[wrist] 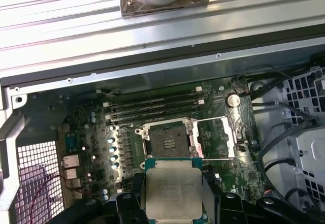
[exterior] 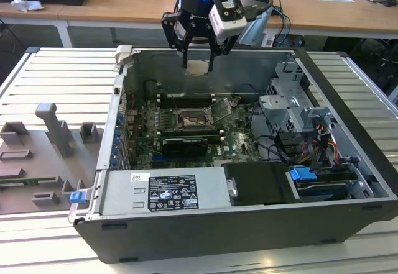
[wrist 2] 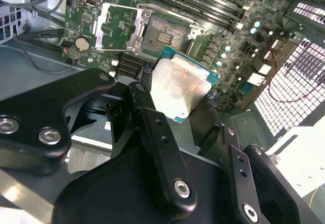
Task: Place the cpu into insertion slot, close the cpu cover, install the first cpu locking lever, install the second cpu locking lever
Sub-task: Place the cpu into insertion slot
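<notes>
My gripper (exterior: 199,59) hangs above the open computer case, over its motherboard, and is shut on the cpu (exterior: 198,68), a pale silver square chip. In both wrist views the cpu (wrist 2: 177,87) (wrist: 172,188) sits between the black fingers (wrist 2: 141,99), held by two opposite edges. Below it on the green motherboard lies the insertion slot (exterior: 189,120) (wrist 2: 160,38) (wrist: 166,138), its dark centre bare. The cpu cover (exterior: 222,109) (wrist 2: 118,28) (wrist: 216,138) is swung open beside the slot.
Long memory slots (exterior: 186,97) run behind the socket, and a black graphics card (exterior: 183,145) lies in front of it. The power supply (exterior: 161,190) fills the near side. A drive cage (exterior: 292,100) with cables stands at the exterior view's right, and a grey fixture (exterior: 50,137) at its left.
</notes>
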{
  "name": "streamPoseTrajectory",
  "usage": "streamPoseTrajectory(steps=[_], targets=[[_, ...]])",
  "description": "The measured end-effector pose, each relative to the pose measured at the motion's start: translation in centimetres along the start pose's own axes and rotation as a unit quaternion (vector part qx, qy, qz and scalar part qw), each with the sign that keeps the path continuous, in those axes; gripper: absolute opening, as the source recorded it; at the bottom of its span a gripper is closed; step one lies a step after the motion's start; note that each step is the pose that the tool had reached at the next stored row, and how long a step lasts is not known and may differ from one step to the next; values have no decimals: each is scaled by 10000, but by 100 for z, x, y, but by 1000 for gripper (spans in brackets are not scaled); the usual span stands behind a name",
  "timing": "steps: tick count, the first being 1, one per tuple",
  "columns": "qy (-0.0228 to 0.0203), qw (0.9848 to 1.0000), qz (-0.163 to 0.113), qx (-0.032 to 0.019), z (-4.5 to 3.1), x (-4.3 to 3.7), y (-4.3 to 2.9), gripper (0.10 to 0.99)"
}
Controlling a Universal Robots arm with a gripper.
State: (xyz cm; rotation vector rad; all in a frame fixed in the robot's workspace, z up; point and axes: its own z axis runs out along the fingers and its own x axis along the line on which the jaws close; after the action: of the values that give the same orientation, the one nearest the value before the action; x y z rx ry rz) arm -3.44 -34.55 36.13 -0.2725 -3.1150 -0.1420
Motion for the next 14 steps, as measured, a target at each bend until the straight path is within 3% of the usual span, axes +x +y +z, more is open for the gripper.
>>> streamPoseTrajectory(steps=[14], targets=[[-21,9997,240,-4,3,0,0,537]])
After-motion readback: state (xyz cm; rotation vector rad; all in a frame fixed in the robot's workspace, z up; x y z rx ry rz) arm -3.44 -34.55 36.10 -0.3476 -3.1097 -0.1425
